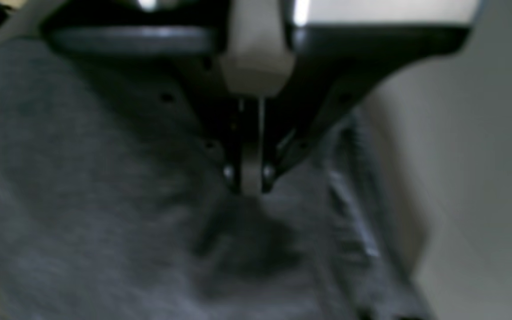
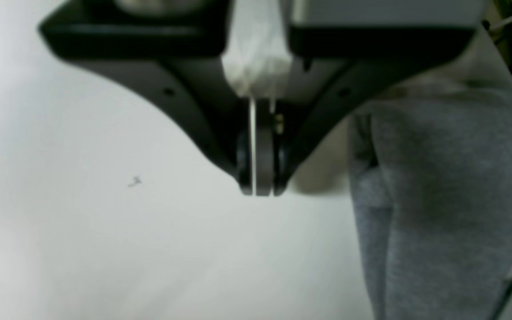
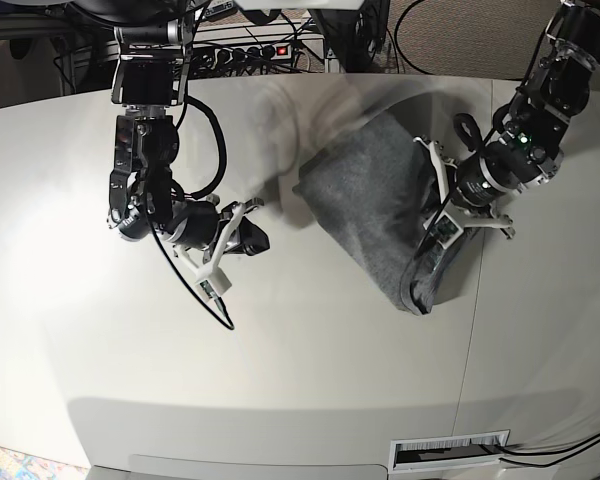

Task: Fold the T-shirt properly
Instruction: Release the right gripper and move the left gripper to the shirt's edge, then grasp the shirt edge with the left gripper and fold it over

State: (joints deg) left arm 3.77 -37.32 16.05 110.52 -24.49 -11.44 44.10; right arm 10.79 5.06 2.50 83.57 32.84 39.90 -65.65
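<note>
Jaws pinching together on both sides, our left gripper point(image 1: 250, 189) empty above the grey T-shirt point(image 3: 375, 205) lying bunched on the white table point(image 3: 280, 370), our right gripper point(image 2: 259, 192) hovering empty, well apart, no writing we're able to read.

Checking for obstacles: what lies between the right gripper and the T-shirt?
Only bare table, as the base view shows; the right gripper sits apart from the T-shirt.

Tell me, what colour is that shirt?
Plain heather grey, no print; the shirt shows best in the base view.
</note>
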